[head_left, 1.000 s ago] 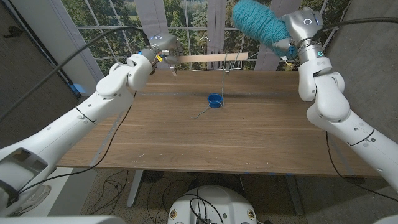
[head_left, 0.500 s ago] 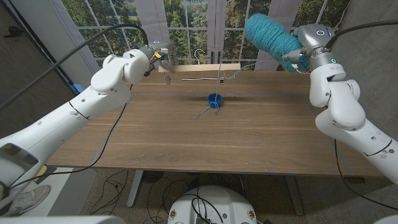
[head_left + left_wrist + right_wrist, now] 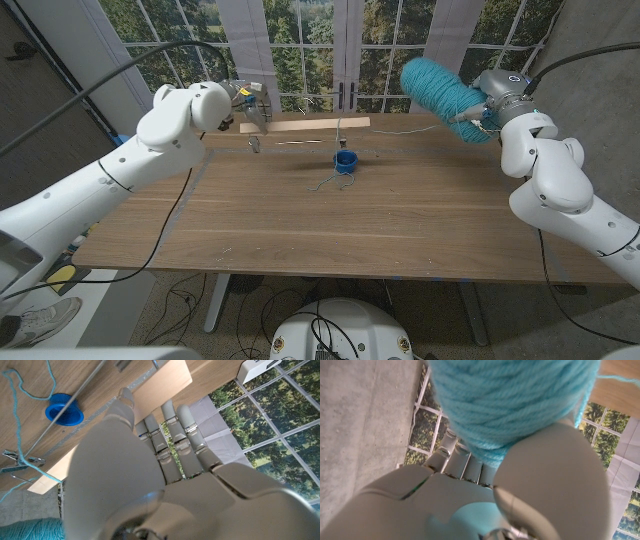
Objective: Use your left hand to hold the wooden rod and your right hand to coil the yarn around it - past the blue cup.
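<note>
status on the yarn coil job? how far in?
Done: left hand grips the wooden rod level above the table; right hand holds the teal yarn skein raised. In hand: a strand hangs from the rod toward the blue cup. Left: the coiling; no built-up turns are visible on the rod.

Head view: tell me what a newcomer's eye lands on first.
The big teal yarn ball, held up by the right hand at the table's far right. Next, the wooden rod that the left hand grips level over the far edge, a strand hanging from it toward the small blue cup mid-table.
</note>
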### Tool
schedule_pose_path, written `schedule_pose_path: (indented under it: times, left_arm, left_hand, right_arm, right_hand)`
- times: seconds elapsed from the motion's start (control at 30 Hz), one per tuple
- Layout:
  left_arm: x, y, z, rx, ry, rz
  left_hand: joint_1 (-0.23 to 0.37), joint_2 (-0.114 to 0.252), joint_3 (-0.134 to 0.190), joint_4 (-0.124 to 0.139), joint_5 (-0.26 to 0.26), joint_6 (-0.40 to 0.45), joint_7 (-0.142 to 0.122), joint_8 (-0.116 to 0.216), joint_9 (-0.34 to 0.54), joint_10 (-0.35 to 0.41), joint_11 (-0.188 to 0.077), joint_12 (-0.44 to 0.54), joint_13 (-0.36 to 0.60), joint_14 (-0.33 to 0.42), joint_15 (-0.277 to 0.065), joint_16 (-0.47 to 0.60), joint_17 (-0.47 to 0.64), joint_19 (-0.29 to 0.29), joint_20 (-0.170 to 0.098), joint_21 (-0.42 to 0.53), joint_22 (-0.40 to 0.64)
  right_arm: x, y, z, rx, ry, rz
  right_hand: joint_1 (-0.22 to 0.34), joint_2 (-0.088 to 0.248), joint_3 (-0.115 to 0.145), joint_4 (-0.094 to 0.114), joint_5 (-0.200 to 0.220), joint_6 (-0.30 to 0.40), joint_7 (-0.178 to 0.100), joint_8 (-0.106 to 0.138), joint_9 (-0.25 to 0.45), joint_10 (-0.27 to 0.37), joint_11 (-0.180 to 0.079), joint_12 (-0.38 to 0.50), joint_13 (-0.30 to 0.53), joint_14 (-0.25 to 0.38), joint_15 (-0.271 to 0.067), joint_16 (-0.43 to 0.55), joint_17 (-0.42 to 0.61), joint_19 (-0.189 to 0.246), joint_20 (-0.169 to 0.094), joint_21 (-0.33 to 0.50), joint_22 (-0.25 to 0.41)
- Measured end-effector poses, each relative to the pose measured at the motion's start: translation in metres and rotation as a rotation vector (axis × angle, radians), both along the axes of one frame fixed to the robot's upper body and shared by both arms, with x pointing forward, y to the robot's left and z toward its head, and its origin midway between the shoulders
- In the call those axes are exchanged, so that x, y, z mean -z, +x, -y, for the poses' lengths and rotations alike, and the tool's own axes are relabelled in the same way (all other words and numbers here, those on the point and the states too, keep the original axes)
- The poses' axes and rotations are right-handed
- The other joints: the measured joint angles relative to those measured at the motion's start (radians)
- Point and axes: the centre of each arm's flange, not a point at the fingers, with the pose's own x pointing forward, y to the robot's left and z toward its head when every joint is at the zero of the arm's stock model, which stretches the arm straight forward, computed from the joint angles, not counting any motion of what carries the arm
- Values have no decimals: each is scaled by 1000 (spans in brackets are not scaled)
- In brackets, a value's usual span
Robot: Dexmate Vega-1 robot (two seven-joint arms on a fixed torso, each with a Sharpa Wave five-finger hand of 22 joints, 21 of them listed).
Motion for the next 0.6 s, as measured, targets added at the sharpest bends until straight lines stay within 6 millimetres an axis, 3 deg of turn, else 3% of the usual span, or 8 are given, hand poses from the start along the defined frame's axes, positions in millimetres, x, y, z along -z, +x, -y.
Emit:
schedule_pose_path:
  times: [0.6]
  left_arm:
    - [17, -5, -24, -100, -18, -131]
  left_hand:
    - [0, 0, 0, 0, 0, 1, 1, -10, 0, -4, 4, 0, -8, 6, -1, -4, 0, 0, 0, 8, 0]
  right_arm:
    - [38, 46, -8, -32, 84, -247]
  right_hand:
    - [7, -7, 1, 1, -1, 5, 5, -3, -2, 9, 2, -6, 1, 7, 4, 6, 0, 12, -2, 3, 0]
